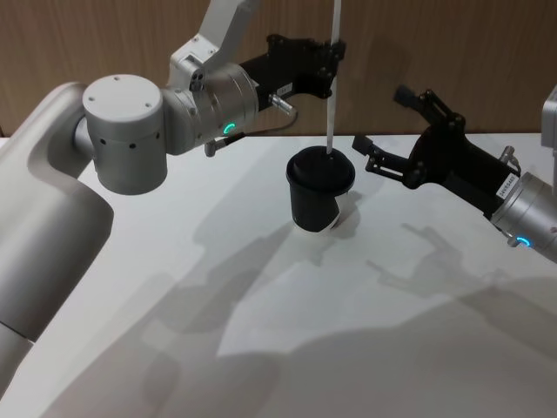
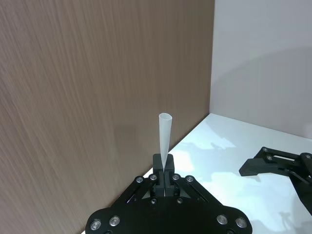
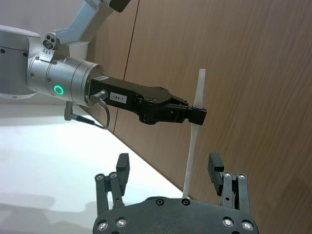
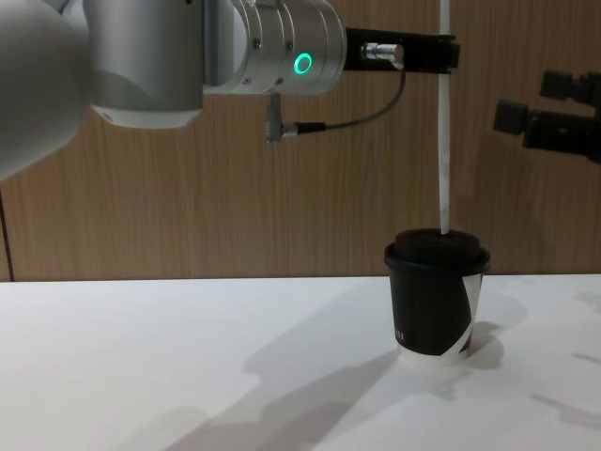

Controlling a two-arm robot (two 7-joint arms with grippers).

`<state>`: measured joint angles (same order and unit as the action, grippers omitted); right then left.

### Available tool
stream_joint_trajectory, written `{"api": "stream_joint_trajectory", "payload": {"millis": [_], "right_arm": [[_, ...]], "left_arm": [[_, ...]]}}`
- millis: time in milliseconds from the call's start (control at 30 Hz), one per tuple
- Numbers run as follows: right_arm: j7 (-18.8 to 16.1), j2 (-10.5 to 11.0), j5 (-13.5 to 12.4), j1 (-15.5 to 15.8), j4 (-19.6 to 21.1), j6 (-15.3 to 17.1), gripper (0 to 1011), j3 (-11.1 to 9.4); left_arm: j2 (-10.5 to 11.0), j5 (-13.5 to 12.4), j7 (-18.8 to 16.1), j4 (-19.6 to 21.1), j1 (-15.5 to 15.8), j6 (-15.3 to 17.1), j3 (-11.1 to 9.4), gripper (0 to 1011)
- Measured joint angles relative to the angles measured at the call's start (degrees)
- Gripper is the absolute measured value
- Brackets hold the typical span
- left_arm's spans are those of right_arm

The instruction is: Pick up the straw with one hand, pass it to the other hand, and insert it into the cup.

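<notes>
The black cup (image 1: 318,196) with its domed lid stands upright on the white table, a white patch across its side (image 4: 435,296). Straight above it the white straw (image 1: 332,96) hangs vertical, its lower end meeting the top of the lid (image 4: 443,141). I cannot tell how deep it sits. My left gripper (image 1: 335,57), on the silver arm with the green ring, is shut on the straw's upper part (image 3: 197,114) (image 2: 164,165). My right gripper (image 1: 383,119) hovers open just right of the cup, above the table, its own fingers spread wide (image 3: 168,168) and holding nothing.
A wooden wall (image 1: 435,43) rises close behind the cup. The white table (image 1: 261,331) stretches bare toward me and to the left, crossed by the arms' shadows.
</notes>
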<state>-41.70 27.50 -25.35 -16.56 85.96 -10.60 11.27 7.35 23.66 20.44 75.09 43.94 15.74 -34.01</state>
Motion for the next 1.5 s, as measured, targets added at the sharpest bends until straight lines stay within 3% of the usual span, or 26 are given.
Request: {"api": "stream_joint_trajectory", "payload": {"millis": [1067,1233,1500], "right_arm": [[0.0,0.0,0.0,0.0,0.0,0.0,1001,0.0],[0.0,0.0,0.0,0.0,0.0,0.0,1001,0.0],[0.0,0.0,0.0,0.0,0.0,0.0,1001,0.0]], "left_arm": [[-1.1,-1.9,0.8,-2.1,0.3,1.6,-0.2,8],[-1.2,-2.0,0.8,-2.2,0.3,1.7,-0.2,85],[-1.3,-2.2,0.9,-2.3,0.3,1.9,-0.1,340]]}}
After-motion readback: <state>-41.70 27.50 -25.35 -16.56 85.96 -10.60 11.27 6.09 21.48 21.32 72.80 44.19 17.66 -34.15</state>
